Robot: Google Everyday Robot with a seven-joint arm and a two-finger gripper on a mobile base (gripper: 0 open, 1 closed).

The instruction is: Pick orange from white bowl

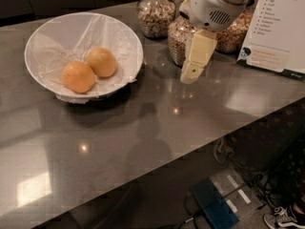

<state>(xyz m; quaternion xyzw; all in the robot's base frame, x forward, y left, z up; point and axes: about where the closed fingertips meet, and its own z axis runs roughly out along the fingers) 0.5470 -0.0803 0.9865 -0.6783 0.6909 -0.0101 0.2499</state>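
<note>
The white bowl (pixel 43 37), lined with crumpled white paper, stands at the back left of the grey counter. In it lie two round fruits side by side: the paler, yellowish orange (pixel 101 62) on the right and a deeper orange fruit (pixel 78 77) on the left. My gripper (pixel 191 74) hangs above the counter to the right of the bowl, in front of the glass jars, its cream-coloured finger pointing down. It is well clear of the bowl and holds nothing that shows.
Glass jars of cereal (pixel 155 13) stand at the back of the counter behind the gripper. A white printed sign (pixel 279 27) leans at the far right. The counter's front edge runs diagonally; below it lie cables and a blue device (pixel 214 206) on the floor.
</note>
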